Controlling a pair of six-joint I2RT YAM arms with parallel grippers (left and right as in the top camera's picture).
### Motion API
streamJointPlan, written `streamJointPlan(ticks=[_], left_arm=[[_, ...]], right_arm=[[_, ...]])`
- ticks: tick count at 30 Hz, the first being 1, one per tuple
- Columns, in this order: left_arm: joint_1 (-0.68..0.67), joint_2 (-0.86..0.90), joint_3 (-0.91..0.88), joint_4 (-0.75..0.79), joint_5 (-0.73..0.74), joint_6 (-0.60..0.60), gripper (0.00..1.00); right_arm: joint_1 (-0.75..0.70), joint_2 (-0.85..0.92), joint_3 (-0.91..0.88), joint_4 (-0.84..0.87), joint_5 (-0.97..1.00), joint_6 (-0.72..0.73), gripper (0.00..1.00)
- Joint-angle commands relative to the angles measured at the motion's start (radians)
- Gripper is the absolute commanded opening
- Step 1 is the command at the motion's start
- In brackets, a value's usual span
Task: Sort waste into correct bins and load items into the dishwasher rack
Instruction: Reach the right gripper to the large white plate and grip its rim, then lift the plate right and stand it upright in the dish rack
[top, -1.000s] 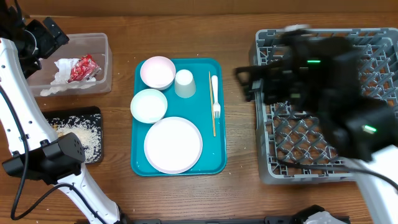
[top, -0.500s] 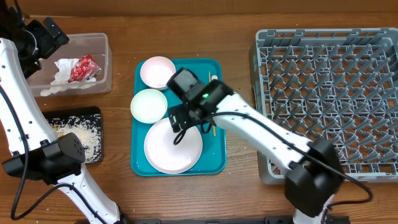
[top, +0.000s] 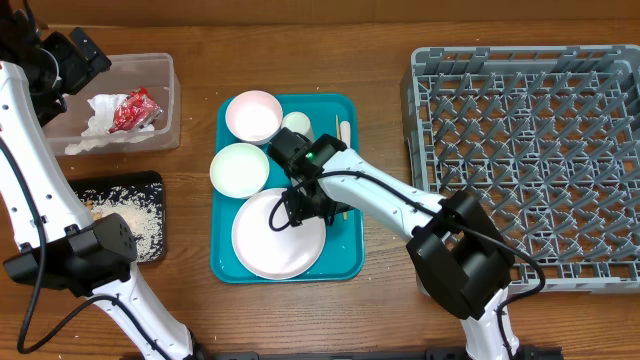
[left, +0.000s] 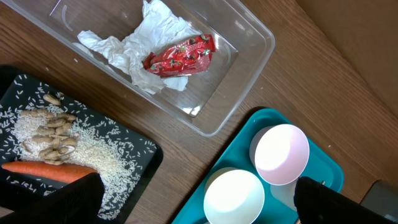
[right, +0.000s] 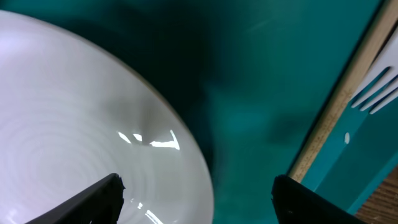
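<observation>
Plate (right: 74, 143) rim lies between the wide-open jaws of the right gripper (right: 197, 182), which should slip one under the edge, clear of the wooden stick (right: 336, 112), before pinching.

Teal serving tray (top: 345, 260): rectangular, rounded corners, low raised rim. Lies flat on the table, left of centre, long sides running from near edge to far edge. Left wrist view catches two corners of it (left: 239, 140), rim curving cleanly. Right wrist view, very close: tray floor (right: 249, 81) smooth and glossy, darker shading across the upper part.

Wooden table (top: 300, 320): mid-brown, grain running left to right in the overhead view. Same streaked wood beside the tray in the left wrist view (left: 298, 74); a sliver at the lower right corner of the right wrist view (right: 388, 208).

Plain lighter brown panel (top: 300, 10) along the table's far edge; also upper right in the left wrist view (left: 367, 31)
</observation>
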Motion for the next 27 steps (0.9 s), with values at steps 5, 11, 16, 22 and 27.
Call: streamJointPlan(ticks=[5, 11, 16, 22, 27], left_arm=[[-0.007, 0.003, 0.0, 0.002, 0.005, -0.006, 1.0], [-0.007, 0.003, 0.0, 0.002, 0.005, -0.006, 1.0], [-0.007, 0.003, 0.0, 0.002, 0.005, -0.006, 1.0], [-0.007, 0.003, 0.0, 0.002, 0.005, -0.006, 1.0], [-0.007, 0.003, 0.0, 0.002, 0.005, -0.006, 1.0]], right_arm=[[-0.021, 0.008, -0.08, 0.056, -0.064, 0.006, 0.65], [-0.019, 0.008, -0.087, 0.061, -0.068, 0.007, 0.53], [-0.019, 0.008, -0.087, 0.05, -0.075, 0.029, 0.3], [-0.021, 0.008, -0.086, 0.02, -0.074, 0.029, 0.1], [-0.027, 0.003, -0.058, -0.034, -0.074, 0.029, 0.04]])
